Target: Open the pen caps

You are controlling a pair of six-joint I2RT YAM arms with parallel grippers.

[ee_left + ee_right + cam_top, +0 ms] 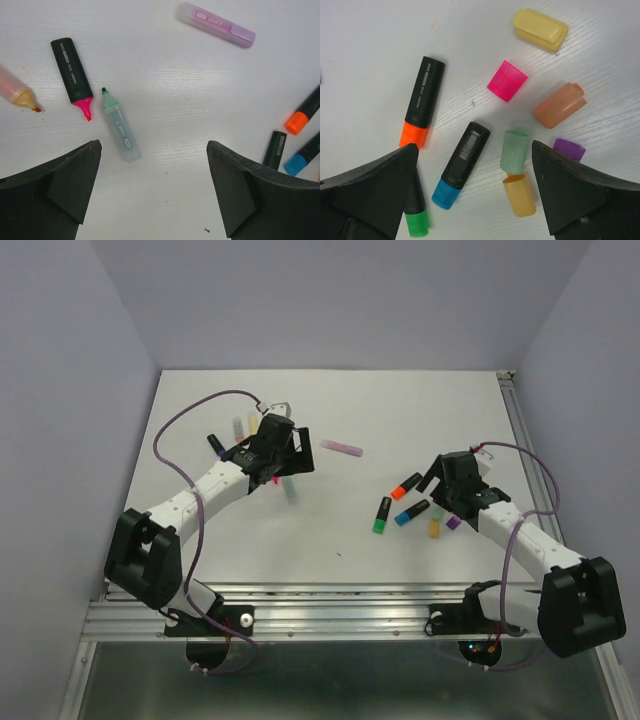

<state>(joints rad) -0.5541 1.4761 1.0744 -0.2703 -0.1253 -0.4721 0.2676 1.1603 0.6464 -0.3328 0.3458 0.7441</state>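
Jaws wide apart, nothing held: right gripper (474, 148), left gripper (152, 155). Loose pen caps (560, 105) grouped round mint cap (514, 151): amber cap (520, 194) touching its lower end, purple cap (568, 149) right, pink cap (507, 80) and yellow cap (540, 30) above. Capped black pens (422, 102) left of mint cap.

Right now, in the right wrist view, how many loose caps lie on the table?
6: pale yellow cap top, pink cap below it, peach cap right, purple cap lower right, mint cap meeting amber cap. More may be hidden.
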